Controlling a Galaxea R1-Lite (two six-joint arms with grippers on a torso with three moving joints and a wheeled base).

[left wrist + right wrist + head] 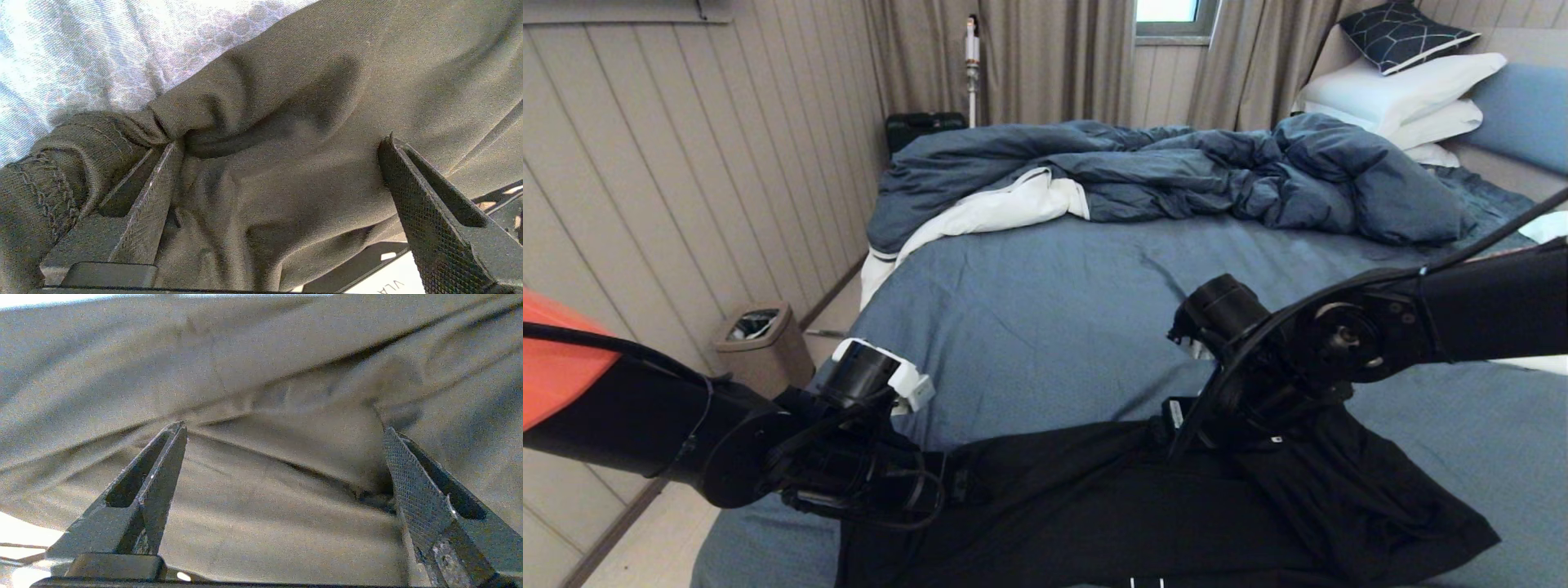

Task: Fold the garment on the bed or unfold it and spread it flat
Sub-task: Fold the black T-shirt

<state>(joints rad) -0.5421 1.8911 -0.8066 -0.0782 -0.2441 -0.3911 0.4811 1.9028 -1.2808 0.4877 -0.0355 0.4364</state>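
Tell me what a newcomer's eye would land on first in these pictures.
First, the two black arms reaching in over the near end of the bed, with the black T-shirt lying creased under them. The left gripper and the right gripper both stand wide open right over its cloth. Beyond, a rumpled dark blue duvet is heaped across the far end.

The room is dim, with soft daylight coming from a small window point(1168, 11) far at the back. In both wrist views the black garment point(310, 106) looks washed-out, grey and grainy, and the sheet point(81, 53) behind it glares almost white.
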